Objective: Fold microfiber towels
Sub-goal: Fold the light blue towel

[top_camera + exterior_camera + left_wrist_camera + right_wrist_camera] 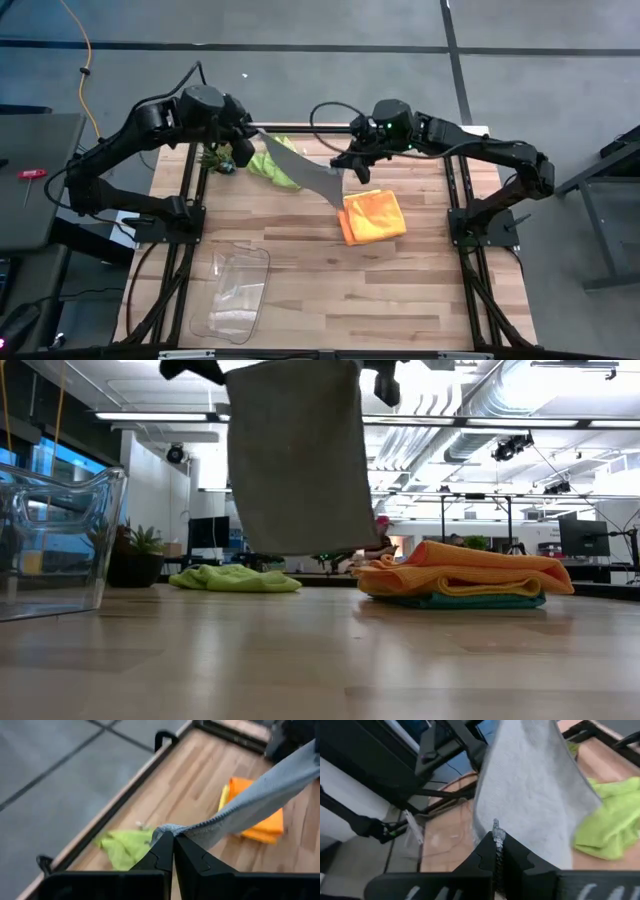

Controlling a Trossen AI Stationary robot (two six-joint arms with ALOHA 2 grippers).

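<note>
The grey towel (300,168) hangs stretched in the air above the table's far half, near the upper centre of the high view, held by two corners. The left gripper (247,140) is pinched tight on one corner; its wrist view shows the hem caught between the closed fingers (165,851). The right gripper (352,163) is clamped on the other corner, a nub of cloth poking out between its fingers (490,851). In the low view the towel (300,455) drapes as a flat sheet, its lower edge clear of the wood.

Below and behind it the green towel (274,162) lies crumpled and unfolded. To the right sits a folded stack: orange towel (373,214) on top, with yellow (470,586) and teal (465,601) layers under it in the low view. A clear bin (233,293) stands at the lower left of the table (400,290), and a small plant (216,158) sits under the left arm.

The step in hand looks like spreading the grey towel before its fold. Next it likely needs lowering onto bare wood in front of the stack, kept taut so it lands flat, clear of the green one.
</note>
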